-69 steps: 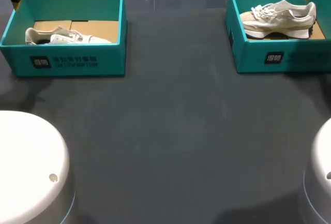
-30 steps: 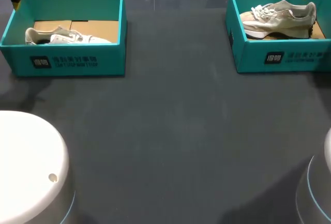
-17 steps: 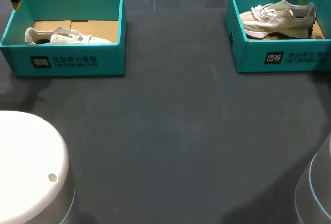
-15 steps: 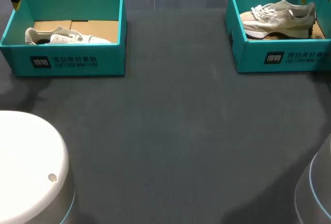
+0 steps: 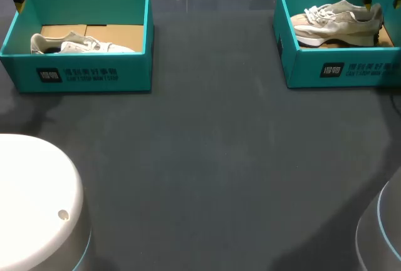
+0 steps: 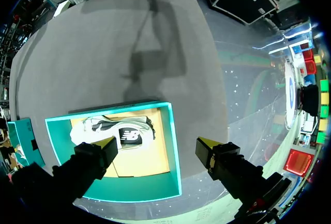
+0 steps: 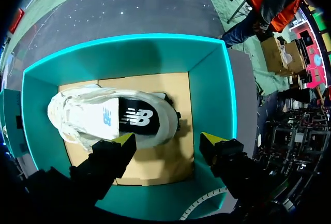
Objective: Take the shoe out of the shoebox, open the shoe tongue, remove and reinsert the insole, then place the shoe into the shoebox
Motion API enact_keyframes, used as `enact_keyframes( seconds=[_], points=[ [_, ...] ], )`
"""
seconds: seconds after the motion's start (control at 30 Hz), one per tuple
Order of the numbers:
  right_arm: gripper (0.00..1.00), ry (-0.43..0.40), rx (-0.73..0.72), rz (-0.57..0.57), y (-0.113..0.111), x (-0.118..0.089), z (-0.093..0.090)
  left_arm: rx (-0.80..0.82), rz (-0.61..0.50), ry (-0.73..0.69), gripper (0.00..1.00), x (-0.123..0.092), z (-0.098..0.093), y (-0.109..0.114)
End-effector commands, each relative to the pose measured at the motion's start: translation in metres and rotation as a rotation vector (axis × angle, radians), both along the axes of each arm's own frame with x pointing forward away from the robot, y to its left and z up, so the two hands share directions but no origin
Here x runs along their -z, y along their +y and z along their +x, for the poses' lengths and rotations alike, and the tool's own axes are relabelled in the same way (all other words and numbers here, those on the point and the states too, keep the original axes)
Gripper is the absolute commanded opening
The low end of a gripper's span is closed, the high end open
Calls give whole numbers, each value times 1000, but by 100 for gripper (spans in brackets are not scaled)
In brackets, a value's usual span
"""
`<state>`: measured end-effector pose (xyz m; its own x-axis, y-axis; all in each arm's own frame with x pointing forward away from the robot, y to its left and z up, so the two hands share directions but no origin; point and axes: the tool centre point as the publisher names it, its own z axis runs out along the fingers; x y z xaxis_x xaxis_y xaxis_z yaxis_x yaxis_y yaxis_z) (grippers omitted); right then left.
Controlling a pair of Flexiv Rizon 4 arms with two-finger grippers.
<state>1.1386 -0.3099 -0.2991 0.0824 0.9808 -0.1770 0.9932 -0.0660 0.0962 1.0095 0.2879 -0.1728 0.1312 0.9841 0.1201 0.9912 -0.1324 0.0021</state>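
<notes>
Shoes are seen in two teal boxes set well apart at the far side of the dark table [image 5: 207,158]. The right shoe [image 5: 338,22] is laid upright on the brown card floor of the right shoebox [image 5: 341,71], with its toe to the left and its heel to the right. The right gripper [image 7: 168,140] is held above this box, over the heel end of the shoe, with its yellow-tipped fingers spread wide and nothing touched by them. The left shoe [image 5: 75,44] is laid along the near side of the left shoebox [image 5: 94,76]. The left gripper [image 6: 158,142] is held high over that box's far left corner, its fingers likewise parted and nothing gripped; one finger is placed over the box's inside, the other outside its wall.
</notes>
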Motion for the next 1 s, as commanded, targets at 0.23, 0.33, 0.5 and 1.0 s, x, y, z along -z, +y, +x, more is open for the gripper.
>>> enact_keyframes(
  seconds=[0.23,0.33,0.5,1.0],
  points=[
    [69,11,49,-9,1,17,11,1,1,-2,100,0,-1,1],
    [80,12,55,-6,0,21,11,1,1,-2,100,0,-1,1],
    [77,15,68,-10,-3,27,13,1,1,-2,100,0,-1,1],
    [76,44,70,2,-10,43,15,1,1,-2,100,0,-1,1]
  ],
)
